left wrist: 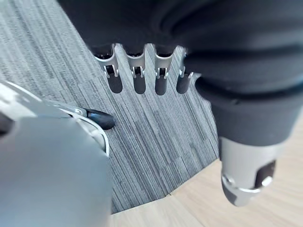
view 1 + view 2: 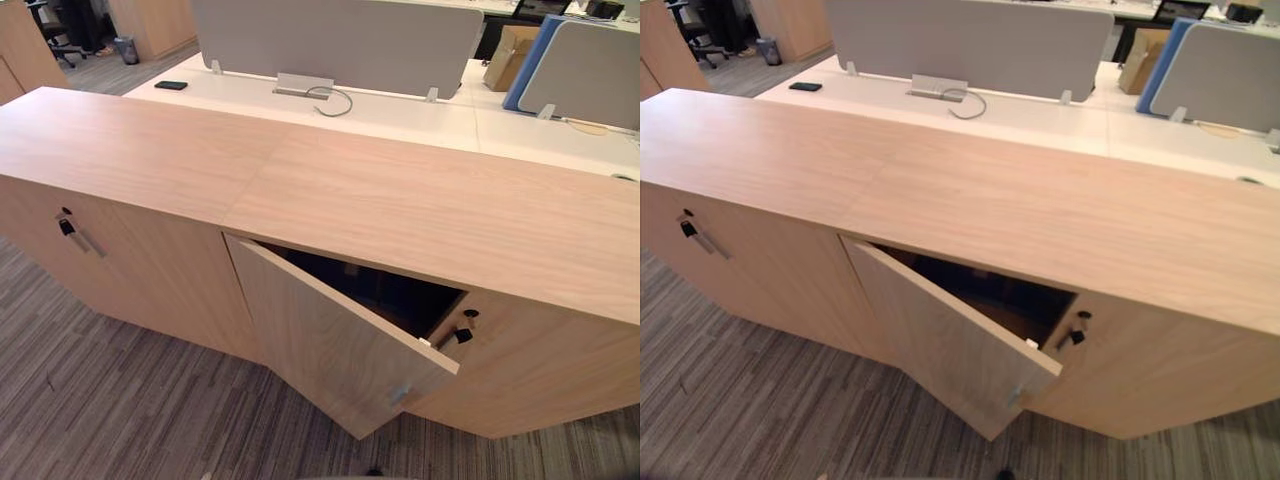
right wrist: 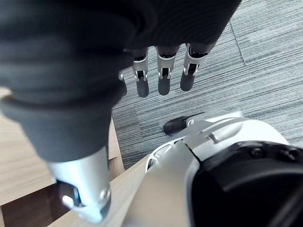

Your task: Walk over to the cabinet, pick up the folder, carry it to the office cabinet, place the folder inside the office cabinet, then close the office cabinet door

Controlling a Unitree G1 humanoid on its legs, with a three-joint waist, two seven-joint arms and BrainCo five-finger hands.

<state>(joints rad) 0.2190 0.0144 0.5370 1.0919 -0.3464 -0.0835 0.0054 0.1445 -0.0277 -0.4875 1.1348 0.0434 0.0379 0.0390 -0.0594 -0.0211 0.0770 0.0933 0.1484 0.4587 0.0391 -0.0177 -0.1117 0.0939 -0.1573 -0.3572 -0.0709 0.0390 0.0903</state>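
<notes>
A long low wooden cabinet (image 2: 400, 200) stands right in front of me. Its middle door (image 2: 330, 340) hangs partly open, swung outward, with a small metal handle (image 2: 400, 393) near its free edge. The inside behind it is dark, and I cannot make out a folder there. My left hand (image 1: 137, 75) hangs over the grey carpet, its fingers straight and empty. My right hand (image 3: 161, 78) also hangs low beside the cabinet's wood, fingers relaxed, holding nothing.
Keys sit in the locks of the right door (image 2: 462, 333) and the left door (image 2: 68, 228). Behind the cabinet are white desks with grey partitions (image 2: 330, 40), a black phone (image 2: 171, 85) and a cardboard box (image 2: 510, 55). Striped grey carpet (image 2: 120, 400) lies before the cabinet.
</notes>
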